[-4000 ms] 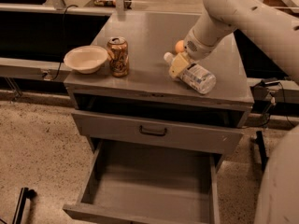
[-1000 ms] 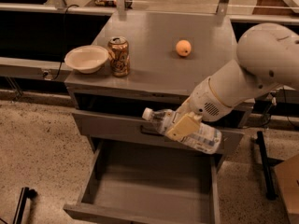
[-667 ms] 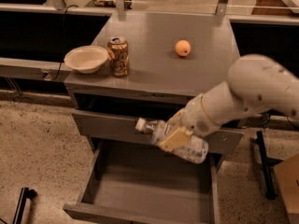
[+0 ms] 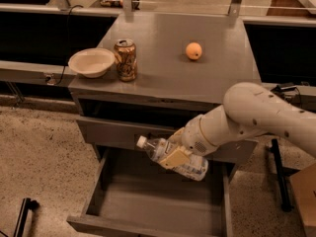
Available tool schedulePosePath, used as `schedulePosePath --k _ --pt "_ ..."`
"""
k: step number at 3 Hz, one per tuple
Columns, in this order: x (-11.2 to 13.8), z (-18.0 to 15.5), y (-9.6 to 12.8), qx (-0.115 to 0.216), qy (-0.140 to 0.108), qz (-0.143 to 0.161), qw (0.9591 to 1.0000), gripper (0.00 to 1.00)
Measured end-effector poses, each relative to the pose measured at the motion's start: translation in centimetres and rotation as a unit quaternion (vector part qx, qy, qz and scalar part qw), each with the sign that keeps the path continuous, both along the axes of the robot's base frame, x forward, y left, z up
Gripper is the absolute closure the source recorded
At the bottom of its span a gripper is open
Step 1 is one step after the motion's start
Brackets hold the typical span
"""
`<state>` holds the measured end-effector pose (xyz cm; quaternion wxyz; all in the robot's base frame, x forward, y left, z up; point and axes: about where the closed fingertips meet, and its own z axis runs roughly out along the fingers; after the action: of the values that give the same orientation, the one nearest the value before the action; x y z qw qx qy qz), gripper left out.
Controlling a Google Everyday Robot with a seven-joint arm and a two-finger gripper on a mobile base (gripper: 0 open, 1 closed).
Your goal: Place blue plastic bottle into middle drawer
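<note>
- Half done, judging by the layout: hovering the claw (image 4: 173,158) over the open drawer (image 4: 148,204), in front of and below the surface (image 4: 207,80).
- Clamping the bottle (image 4: 195,169) across its middle, pads pressed onto it; holding it nearly level, cap pointing left and a little up, clear of the drawer floor.
- Lowering straight down next, by my reading; descending slowly until almost touching the floor before letting go, avoiding a drop and a bounce.
- Steering the cap end away from the closed drawer front (image 4: 108,130) near it while descending.
- Aiming for the middle of the floor, well inside both side walls, guarding against rolling on release.
- Opening only once settled, then rising straight up, avoiding dragging the bottle along.
- Leaving the can (image 4: 126,59), bowl (image 4: 91,62) and orange (image 4: 193,50) on top alone.
</note>
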<state>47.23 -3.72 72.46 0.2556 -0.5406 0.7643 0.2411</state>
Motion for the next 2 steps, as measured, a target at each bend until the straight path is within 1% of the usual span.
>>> schedulePosePath --k 1,2 --pt "-0.9 -6.7 0.7 0.004 -0.018 0.014 0.9997 1.0" --pt "-1.0 -11.9 0.5 0.015 -0.045 0.032 0.9983 1.0"
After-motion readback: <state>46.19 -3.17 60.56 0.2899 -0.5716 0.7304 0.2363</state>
